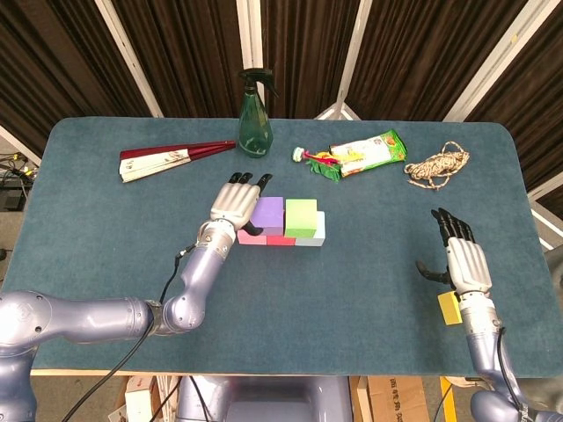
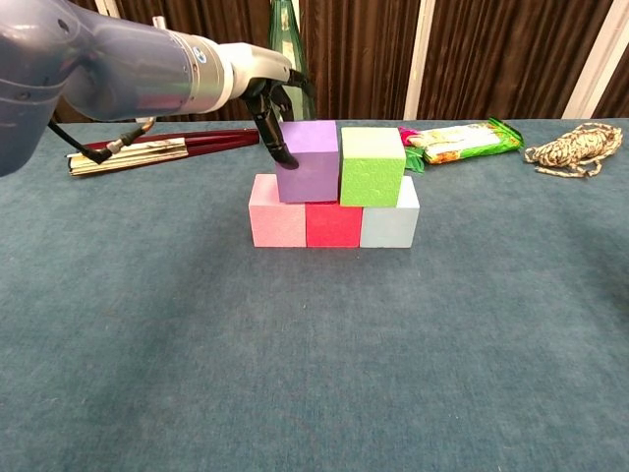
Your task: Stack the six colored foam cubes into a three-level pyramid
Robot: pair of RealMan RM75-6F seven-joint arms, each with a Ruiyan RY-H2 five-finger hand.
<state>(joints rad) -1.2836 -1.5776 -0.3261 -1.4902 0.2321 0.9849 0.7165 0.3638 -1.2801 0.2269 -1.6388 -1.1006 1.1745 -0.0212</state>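
A pink cube [image 2: 278,223], a red cube [image 2: 333,224] and a light blue cube [image 2: 389,224] stand in a row on the table. On the second level a green cube [image 2: 371,167] sits over the red and blue ones. A purple cube [image 2: 313,162] rests beside it over the pink and red ones. My left hand [image 1: 236,204] holds the purple cube [image 1: 268,214] from its left side, thumb on the front face and fingers behind. Far right, my right hand [image 1: 462,255] hovers open with its fingers spread. A yellow cube [image 1: 449,308] lies beside its wrist.
At the back of the blue table [image 1: 106,246] stand a green spray bottle [image 1: 255,114], a folded red fan [image 1: 167,160], a green snack packet [image 1: 365,151] and a coil of rope [image 1: 437,164].
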